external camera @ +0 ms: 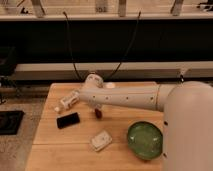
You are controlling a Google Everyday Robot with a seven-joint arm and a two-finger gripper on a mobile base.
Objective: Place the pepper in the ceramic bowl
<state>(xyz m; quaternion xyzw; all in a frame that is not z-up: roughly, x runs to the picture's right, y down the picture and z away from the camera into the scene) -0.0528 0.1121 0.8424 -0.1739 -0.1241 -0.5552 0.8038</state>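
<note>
Pepper (98,114) first: small, slim, dark red-brown, standing more or less upright just beneath the white arm (130,97), over the middle of the wooden table (50,145). Sits below the tip of the pincer (97,109), itself hanging down from the arm's bent wrist, a little left of the table's centre. Cannot tell how wide the pincer stands, nor whether it grips the pepper. Equally unclear whether touching the table or held just above it.

Lies well apart from the ceramic bowl (145,141): wide, round, green-glazed, darker at the rim, near the table's front right corner, just beside the robot's big white body (190,130).

Toward the front, between pepper and bowl: a small flat white object (101,141), set at a tilt. Left of the pepper, near but apart: a black rectangular phone (68,120), lying flat and slanted. Behind the phone, beside the wrist: a white bottle-like item (67,101) on its side. Farther back, past the arm: a small white cup (110,85), partly hidden. Beyond the far edge: two black cables (70,45) drooping toward the wrist.
</note>
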